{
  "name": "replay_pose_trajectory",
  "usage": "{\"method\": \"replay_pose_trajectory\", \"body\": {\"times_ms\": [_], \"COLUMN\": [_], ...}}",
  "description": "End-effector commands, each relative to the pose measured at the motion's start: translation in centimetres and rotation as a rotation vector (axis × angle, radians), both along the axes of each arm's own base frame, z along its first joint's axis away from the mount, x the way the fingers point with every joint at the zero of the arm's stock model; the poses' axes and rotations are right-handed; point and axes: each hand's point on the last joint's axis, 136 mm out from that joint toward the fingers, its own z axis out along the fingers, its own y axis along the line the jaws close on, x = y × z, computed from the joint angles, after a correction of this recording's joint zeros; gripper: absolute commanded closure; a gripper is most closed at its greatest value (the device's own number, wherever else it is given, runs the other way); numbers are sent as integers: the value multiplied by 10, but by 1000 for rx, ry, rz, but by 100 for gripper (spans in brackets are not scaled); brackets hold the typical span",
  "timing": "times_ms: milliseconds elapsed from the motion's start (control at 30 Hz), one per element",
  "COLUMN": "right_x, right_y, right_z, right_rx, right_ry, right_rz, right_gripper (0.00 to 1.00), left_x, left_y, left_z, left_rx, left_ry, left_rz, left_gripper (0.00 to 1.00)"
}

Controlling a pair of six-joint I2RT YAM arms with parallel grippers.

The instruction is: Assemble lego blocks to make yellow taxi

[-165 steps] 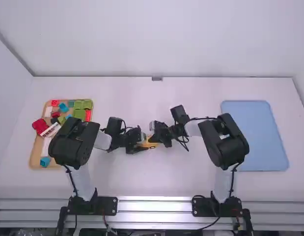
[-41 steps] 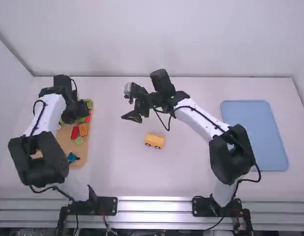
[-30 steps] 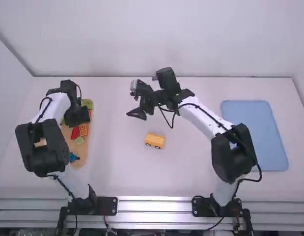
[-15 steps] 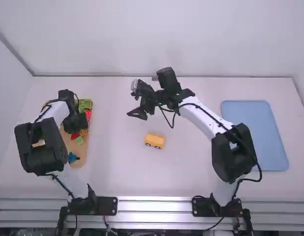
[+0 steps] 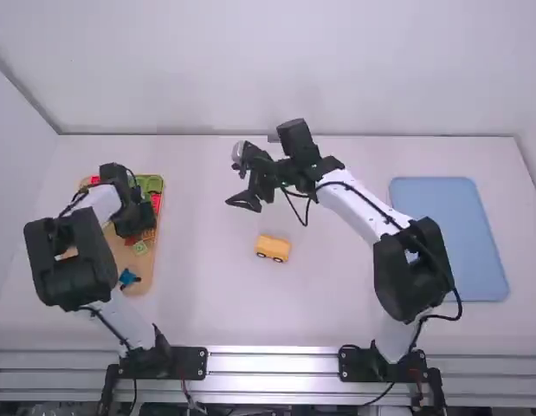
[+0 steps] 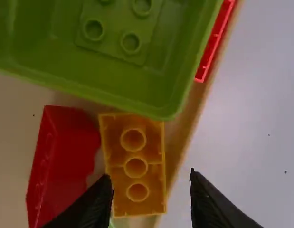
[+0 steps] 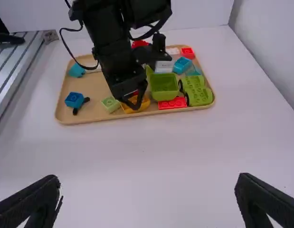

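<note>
Yellow taxi (image 5: 273,249), part-built by my reckoning, sat mid-worktop (image 5: 337,321); left hand (image 6: 150,178) open over the tray (image 6: 192,118), orange block (image 6: 136,167) lined up between its tips; right hand (image 7: 147,179) open too; fetching stage, I judged; next wanted a square grip, clear of the green bin (image 6: 118,80).

I identify the partial taxi assembly (image 5: 273,249), a yellow-orange body on dark wheels with pale hubs; it stands upright and slightly skewed near the middle of the table (image 5: 337,303), clear of all edges. I locate a separate rectangular yellow-orange block (image 6: 136,176) inverted, its hollow, tubed underside facing up, along the wooden tray's (image 5: 119,257) inner long edge.
</note>
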Motion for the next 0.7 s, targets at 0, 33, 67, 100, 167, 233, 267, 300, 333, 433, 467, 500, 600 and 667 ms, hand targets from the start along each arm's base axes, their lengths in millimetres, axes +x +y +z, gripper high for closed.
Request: {"method": "replay_pose_trajectory", "body": {"times_ms": [0,33,67,100,167,233,267,300,333,433,467,500,600,667], "right_x": [5,5,6,7,6,6,6,7,6,6,6,5,4,4], "right_y": [1,1,0,0,0,0,0,0,0,0,0,-1,-1,-1], "right_z": [6,6,5,4,4,4,4,4,4,2,1,-1,-3,-2], "right_rx": [9,7,3,-2,-1,-1,-1,-1,-1,-3,-3,-4,-8,-7], "right_ry": [-13,-14,-16,-15,-15,-15,-15,-15,-14,-12,-11,-10,-4,-5], "right_rz": [-3,-5,-10,-14,-13,-13,-14,-13,-13,-13,-13,-13,-13,-13], "right_gripper": [2,2,2,2,2,2,2,2,2,2,2,2,2,2], "left_x": [-10,-11,-11,-13,-14,-12,-11,-11,-11,-8,-7,-6,-4,-5], "left_y": [3,3,3,4,7,5,3,3,4,5,6,6,9,8], "left_z": [-9,-10,-11,-12,-15,-18,-19,-20,-21,-23,-23,-23,-22,-23], "left_rx": [25,24,21,21,26,25,23,25,30,39,40,43,43,46], "left_ry": [40,40,40,40,36,23,14,11,10,-12,-13,-19,-30,-27], "left_rz": [26,26,29,39,66,57,49,49,50,51,51,51,58,53], "left_gripper": [57,57,57,57,57,57,57,57,57,59,59,61,63,63]}}
